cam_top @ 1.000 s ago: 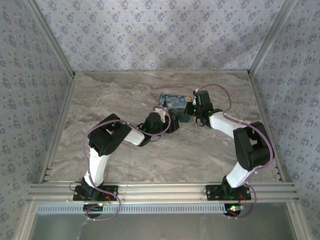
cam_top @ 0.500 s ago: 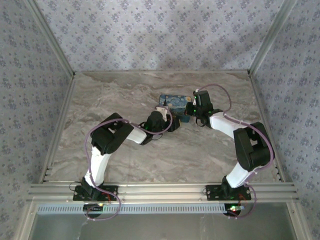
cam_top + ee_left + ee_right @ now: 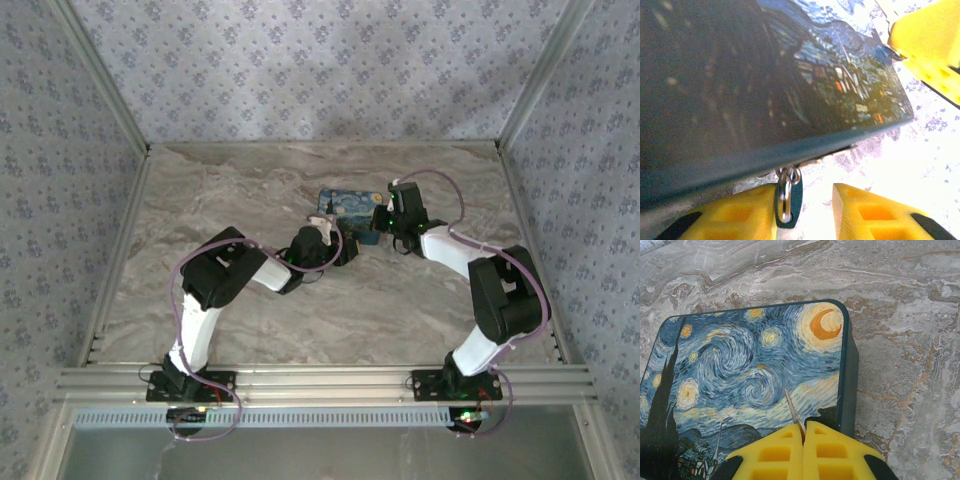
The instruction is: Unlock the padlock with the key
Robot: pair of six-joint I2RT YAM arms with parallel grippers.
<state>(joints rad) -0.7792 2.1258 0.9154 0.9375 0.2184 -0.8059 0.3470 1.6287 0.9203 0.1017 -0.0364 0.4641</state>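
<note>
Right hand [image 3: 804, 432] around key [image 3: 792, 411], over tin [image 3: 740, 355]

One painted tin [image 3: 750, 370], one tiny silvery padlock [image 3: 785, 192], one key [image 3: 794, 414], one bench [image 3: 900, 340]. Two more: left end effector [image 3: 805, 202] and right end effector [image 3: 804, 434].

**Table** [image 3: 250, 190]: one, flat, its top in a grey-and-tan marble pattern with pale veining. Slim aluminium framing runs along the left, right and far edges, and a ribbed aluminium rail [image 3: 320, 378] runs along the near edge.

**Lying directly on it:** one rectangular tin [image 3: 345, 203] with rounded corners and dark sides. Its lid is painted in blue-and-yellow swirls with an orange crescent. It sits right of centre, toward the far half, seemingly flat on its base, though the overhead view is too distant to be sure. Marble shows beside its far and right sides.
</note>
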